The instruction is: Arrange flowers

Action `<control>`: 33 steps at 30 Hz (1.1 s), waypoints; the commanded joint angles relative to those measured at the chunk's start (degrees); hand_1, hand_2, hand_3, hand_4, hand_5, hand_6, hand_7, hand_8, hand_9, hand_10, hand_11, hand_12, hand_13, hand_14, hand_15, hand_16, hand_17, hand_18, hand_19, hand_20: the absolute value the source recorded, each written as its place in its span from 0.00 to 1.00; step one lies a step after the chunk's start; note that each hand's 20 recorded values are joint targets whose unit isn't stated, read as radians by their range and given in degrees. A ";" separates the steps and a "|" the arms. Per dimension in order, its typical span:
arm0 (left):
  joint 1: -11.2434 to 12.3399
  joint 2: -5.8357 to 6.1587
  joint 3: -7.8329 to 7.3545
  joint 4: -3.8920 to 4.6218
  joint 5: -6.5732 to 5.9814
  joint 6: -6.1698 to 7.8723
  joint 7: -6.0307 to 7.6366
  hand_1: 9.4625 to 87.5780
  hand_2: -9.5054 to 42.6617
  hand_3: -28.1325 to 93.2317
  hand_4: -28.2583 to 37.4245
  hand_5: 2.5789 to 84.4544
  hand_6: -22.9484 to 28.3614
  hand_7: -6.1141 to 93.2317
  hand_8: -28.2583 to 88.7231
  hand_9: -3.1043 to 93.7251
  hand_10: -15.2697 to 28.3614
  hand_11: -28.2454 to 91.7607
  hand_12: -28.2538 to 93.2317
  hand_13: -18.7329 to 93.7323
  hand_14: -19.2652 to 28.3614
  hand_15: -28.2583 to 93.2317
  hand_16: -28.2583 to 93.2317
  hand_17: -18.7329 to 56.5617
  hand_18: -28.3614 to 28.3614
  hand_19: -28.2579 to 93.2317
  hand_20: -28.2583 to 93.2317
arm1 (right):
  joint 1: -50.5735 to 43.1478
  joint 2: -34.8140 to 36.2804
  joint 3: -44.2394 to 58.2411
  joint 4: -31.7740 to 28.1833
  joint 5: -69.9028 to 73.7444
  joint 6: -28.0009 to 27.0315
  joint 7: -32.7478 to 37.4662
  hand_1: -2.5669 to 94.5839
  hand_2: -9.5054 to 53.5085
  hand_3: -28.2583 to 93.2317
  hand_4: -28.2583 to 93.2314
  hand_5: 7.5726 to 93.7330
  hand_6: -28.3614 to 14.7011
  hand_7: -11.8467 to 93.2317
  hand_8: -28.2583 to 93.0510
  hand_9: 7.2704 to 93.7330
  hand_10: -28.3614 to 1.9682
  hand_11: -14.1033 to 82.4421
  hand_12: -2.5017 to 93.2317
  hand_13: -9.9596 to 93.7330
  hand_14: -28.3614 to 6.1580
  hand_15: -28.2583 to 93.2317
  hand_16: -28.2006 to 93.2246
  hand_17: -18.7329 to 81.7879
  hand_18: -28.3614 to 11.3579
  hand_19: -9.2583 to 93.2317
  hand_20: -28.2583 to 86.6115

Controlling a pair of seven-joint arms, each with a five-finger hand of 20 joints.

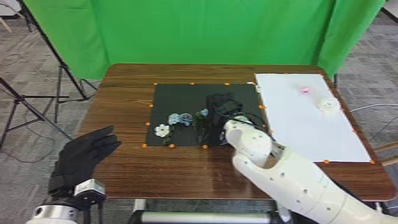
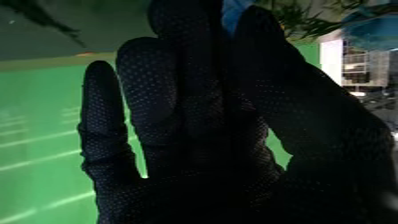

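The head view shows one rectangular black mat (image 1: 191,92) at centre and one rectangular white sheet (image 1: 306,135) at right. At least two pale-blue flowers (image 1: 186,118) and one white flower (image 1: 163,130) lie centre-left; one small pink flower (image 1: 305,90) and one creamy-white flower (image 1: 329,105) lie upper right.

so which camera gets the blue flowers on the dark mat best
The head view: there the blue flowers lie in plain sight on the dark mat, beside a white flower. The right wrist view has partial blue patches near the right hand; I can't tell if they're the same flowers.
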 commanded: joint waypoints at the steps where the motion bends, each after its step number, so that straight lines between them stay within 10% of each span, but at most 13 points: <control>1: 1.07 -0.23 -0.21 -0.45 -0.21 0.35 -0.24 0.24 0.33 0.89 0.19 0.59 0.76 0.21 0.16 0.48 0.90 0.58 0.30 0.45 1.00 0.77 0.11 0.12 0.88 0.73 0.33 | 0.27 0.30 -0.48 -2.75 -1.16 -2.82 -0.11 0.50 0.00 0.88 0.00 0.79 0.67 0.35 0.22 0.87 0.65 0.38 0.34 0.69 0.55 0.79 0.46 0.38 0.16 0.86 0.41; 10: 1.15 -2.22 -0.88 -0.66 1.52 -0.56 -2.20 0.24 0.33 0.89 0.19 0.59 0.76 0.21 0.16 0.48 0.89 0.58 0.30 0.45 1.00 0.77 0.11 0.12 0.88 0.73 0.33 | 0.97 0.60 0.56 -3.61 0.10 -8.21 2.02 0.40 0.00 0.95 0.00 0.64 0.55 0.31 0.12 0.65 0.38 0.55 0.23 0.55 0.31 0.85 0.39 0.29 0.05 0.82 0.45; 33: 4.00 4.31 1.80 -1.47 -4.30 4.26 6.20 0.24 0.33 0.89 0.19 0.59 0.76 0.22 0.16 0.48 0.90 0.58 0.30 0.45 1.00 0.77 0.11 0.12 0.88 0.73 0.33 | 7.71 17.37 5.08 -7.29 9.09 -7.24 1.07 0.32 0.05 0.95 0.01 0.52 0.46 0.27 0.14 0.50 0.19 0.49 0.21 0.46 0.19 0.87 0.34 0.27 0.04 0.79 0.48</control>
